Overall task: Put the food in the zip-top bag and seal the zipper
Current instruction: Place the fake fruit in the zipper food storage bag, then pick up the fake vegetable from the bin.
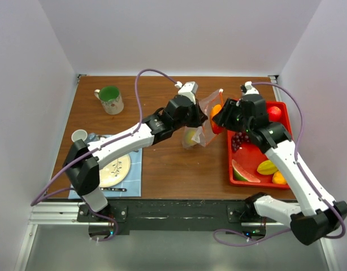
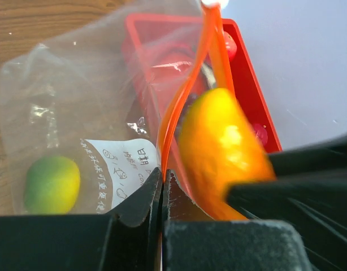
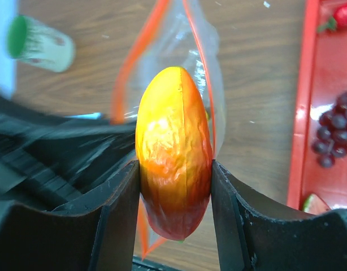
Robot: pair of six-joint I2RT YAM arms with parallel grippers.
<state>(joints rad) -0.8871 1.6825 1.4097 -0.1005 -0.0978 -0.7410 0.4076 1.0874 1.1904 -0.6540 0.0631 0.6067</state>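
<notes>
Top external shows the zip-top bag [image 1: 200, 121] just left of the red tray [image 1: 229, 169]. The left gripper [image 2: 162, 175] holds it upright, jaws pinched tight on one lip by the zipper [image 2: 185, 96], so the mouth gapes toward the tray. The right gripper [image 3: 174, 164], jaws half spread, clamps an orange-yellow fruit [image 3: 173, 135] at that mouth, apparently to drop it in. A green fruit [image 2: 52, 183] already lies inside.

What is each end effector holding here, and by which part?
Left end effector pinches the crinkly clear plastic bag at its orange-red zipper strip. Right end effector clamps the yellow-orange toy fruit across its narrow sides.
</notes>
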